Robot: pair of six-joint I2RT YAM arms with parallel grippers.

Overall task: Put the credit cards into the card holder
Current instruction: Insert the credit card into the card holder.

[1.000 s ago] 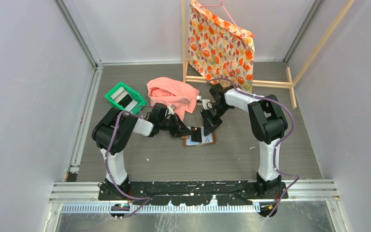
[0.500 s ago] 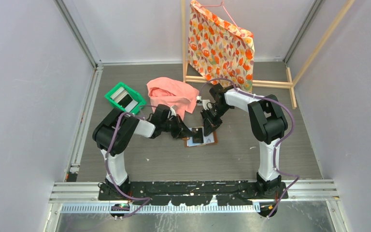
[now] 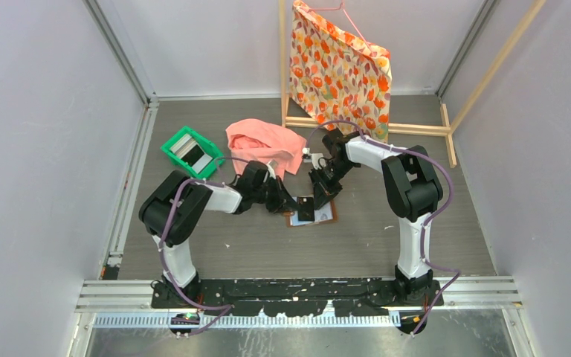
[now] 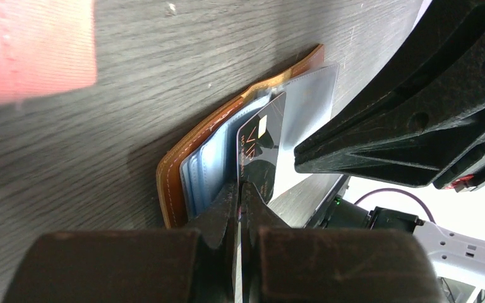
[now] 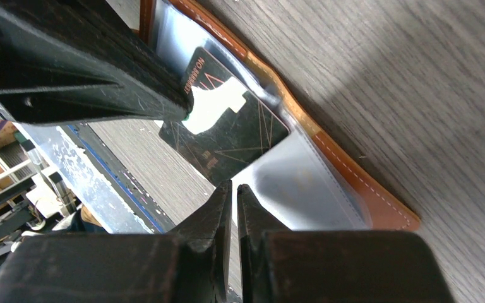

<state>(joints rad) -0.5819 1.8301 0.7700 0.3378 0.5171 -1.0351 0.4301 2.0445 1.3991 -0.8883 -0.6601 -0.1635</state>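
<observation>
The card holder (image 3: 321,216), a brown leather wallet, lies open on the table with its pale clear pockets up. My left gripper (image 3: 288,204) is shut on a dark credit card (image 3: 305,207). In the left wrist view the card (image 4: 262,148) lies flat on the wallet's pockets (image 4: 202,173), its near edge at the gripper's fingertips. My right gripper (image 3: 318,195) comes from the far side. In the right wrist view its fingers (image 5: 233,189) are pinched on the edge of a clear pocket (image 5: 303,186), next to the dark card (image 5: 227,139). More cards lie in the green tray (image 3: 175,149).
A pink cloth (image 3: 266,143) lies just behind the wallet. A floral cloth (image 3: 340,67) hangs on a wooden rack (image 3: 416,129) at the back. The green tray sits at the back left. Walls close the table in on the left, right and back.
My left arm has pushed a little to the right, carrying the dark card along with the wallet. The wallet has shifted slightly. My right gripper has hardly moved.
</observation>
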